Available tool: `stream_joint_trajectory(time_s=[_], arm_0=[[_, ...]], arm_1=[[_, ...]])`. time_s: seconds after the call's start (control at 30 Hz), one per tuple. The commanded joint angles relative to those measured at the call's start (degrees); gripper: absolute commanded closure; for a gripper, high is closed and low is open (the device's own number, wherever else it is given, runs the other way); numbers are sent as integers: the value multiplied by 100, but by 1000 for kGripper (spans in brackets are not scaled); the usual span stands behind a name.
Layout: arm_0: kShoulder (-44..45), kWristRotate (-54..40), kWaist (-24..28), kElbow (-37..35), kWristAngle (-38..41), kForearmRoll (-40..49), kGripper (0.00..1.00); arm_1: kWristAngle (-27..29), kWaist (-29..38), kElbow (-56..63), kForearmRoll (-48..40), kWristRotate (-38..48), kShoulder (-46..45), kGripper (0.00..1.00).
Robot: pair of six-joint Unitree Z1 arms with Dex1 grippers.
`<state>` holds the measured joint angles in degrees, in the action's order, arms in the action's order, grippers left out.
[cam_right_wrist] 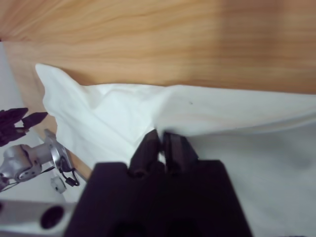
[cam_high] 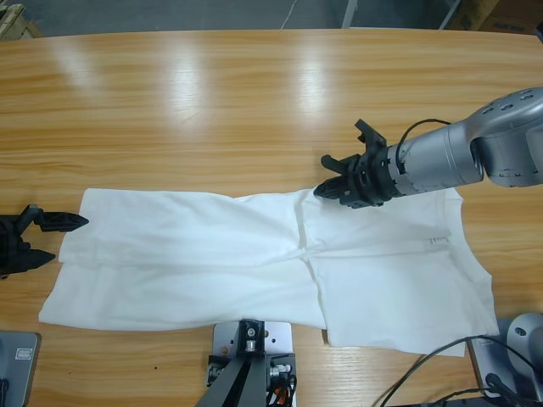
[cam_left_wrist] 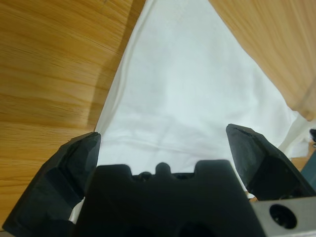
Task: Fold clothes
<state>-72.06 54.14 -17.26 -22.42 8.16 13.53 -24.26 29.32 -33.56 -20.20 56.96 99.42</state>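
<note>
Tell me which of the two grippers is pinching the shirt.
The right gripper, jaws shut on the T-shirt at its far edge; the left gripper sits open at the shirt's end.

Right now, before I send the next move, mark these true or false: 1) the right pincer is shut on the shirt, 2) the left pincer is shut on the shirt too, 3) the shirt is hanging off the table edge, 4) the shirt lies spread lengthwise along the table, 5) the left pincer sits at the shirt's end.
1) True: the right pincer is closed on a fold of the T-shirt at its far edge.
2) False: the left pincer is open, jaws wide apart, holding nothing.
3) False: the whole shirt rests on the table.
4) True.
5) True: it faces the shirt's end from just beside it.
</note>
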Motion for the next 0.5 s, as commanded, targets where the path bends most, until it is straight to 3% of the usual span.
stream_joint_trajectory(time_s=[0.03, 0.17, 0.37, 0.5], arm_0=[[-226, -35, -40, 106, -86, -105, 0], [-238, -42, -40, 115, -86, -132, 0], [-235, -45, -40, 120, -86, -132, 0], [-194, -49, -40, 124, -86, -132, 0]], arm_1=[[1183, -14, 4, 1646, -211, -1185, 0], [1707, -14, -281, 2836, -705, -1932, 1], [1698, -99, 162, 2609, -1173, -1563, 18], [1629, -593, 289, 2432, -1391, -1185, 18]])
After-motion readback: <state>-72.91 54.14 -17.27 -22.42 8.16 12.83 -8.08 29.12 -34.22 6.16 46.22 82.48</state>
